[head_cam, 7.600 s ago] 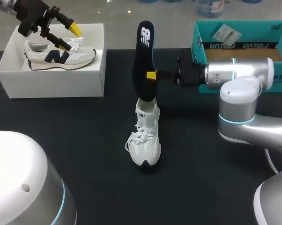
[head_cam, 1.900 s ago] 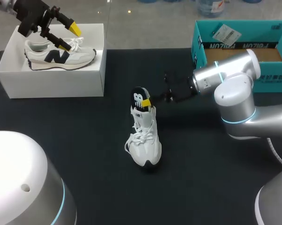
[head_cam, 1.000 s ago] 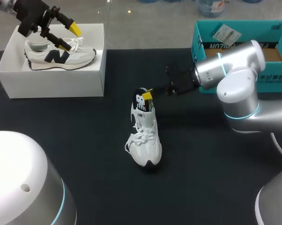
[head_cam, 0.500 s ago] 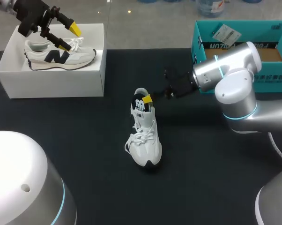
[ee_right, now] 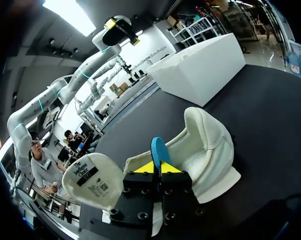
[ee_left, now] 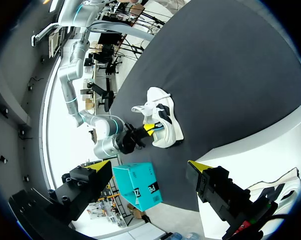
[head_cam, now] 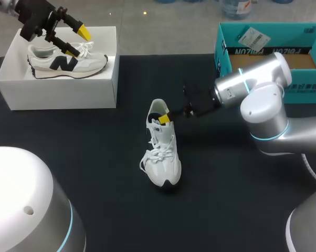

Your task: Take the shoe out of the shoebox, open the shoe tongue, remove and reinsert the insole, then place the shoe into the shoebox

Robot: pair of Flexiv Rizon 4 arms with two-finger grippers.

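The shoe stands in the middle of the worktop, toe to the near edge, heel to the far edge, with its tongue folded forward over the laces. The insole is nearly home: only its heel end shows, poking up out of the collar. My right gripper reaches in from the right edge and has that heel end pinched thin between its yellow tips, right at the shoe's opening.

This looks like the last stretch of the reinsertion. The push should go down and forward along the footbed, so the front slides flat under the tongue rather than buckling. The pinch wants to stay low and let go only once the heel end sits against the back of the shoe. Nothing braces the shoe, so a hard shove could skid or tip it, and gentle pressure is the call.

My left gripper hangs spread wide over the white shoebox at the far left corner, which holds a second shoe. The teal shoebox sits open at the far right corner
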